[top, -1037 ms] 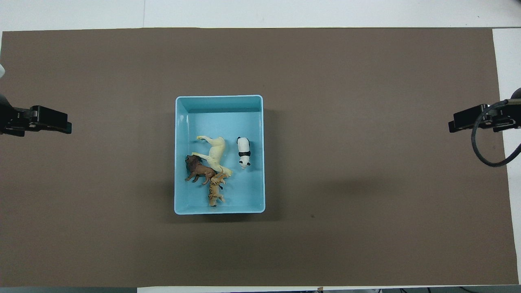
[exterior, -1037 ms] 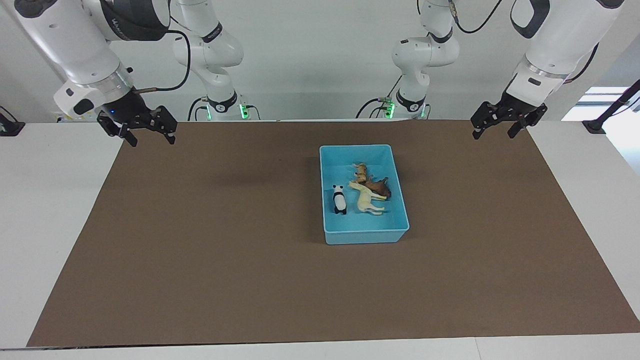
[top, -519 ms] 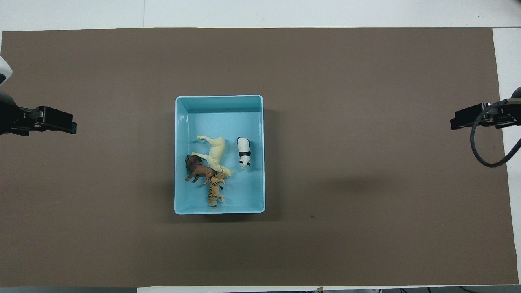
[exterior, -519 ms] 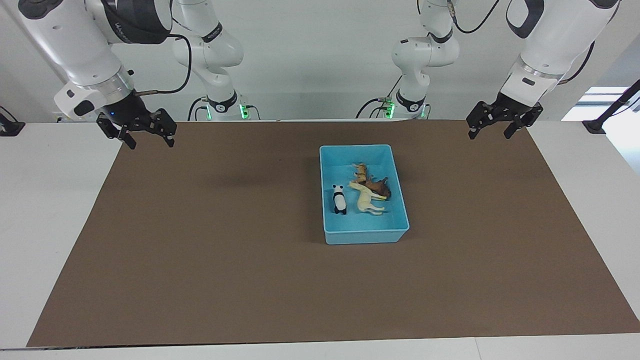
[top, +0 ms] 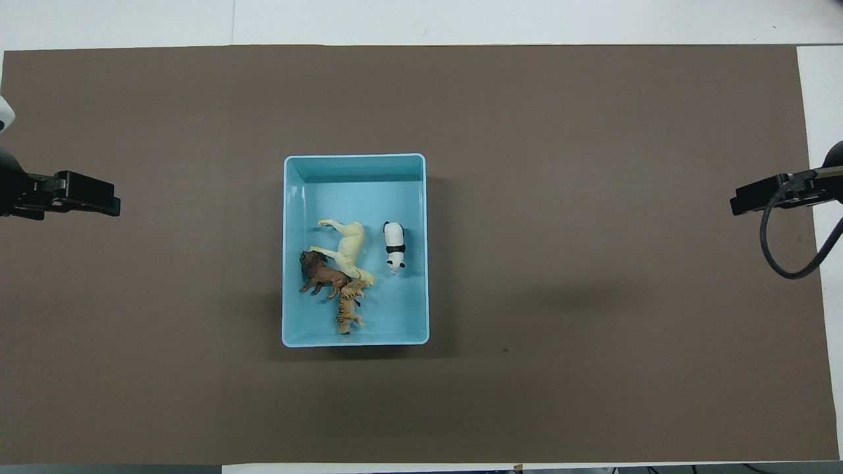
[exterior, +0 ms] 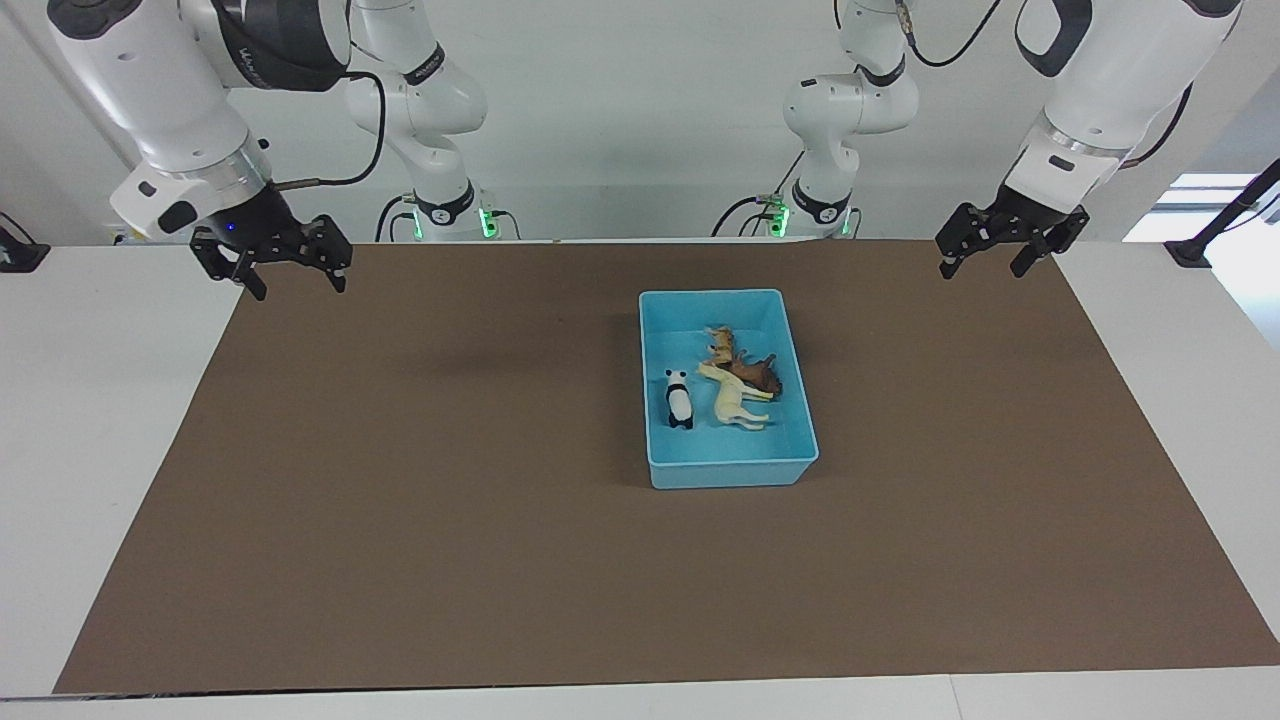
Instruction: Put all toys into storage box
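I see both arms waiting at their own ends of the worktop, raised over the near corners of the brown mat. The right hand hangs with fingers spread and nothing between them; since a second ago it has edged slightly toward the edge of the mat. The left hand is also spread and bare — it has stayed practically still.

The box sits mid-mat, unmoved. All four toys lie inside it, just as before: the tiger nearest the robots, then the lion and the llama touching it in a small heap. The panda stands apart from them, toward the right arm's end of the box.
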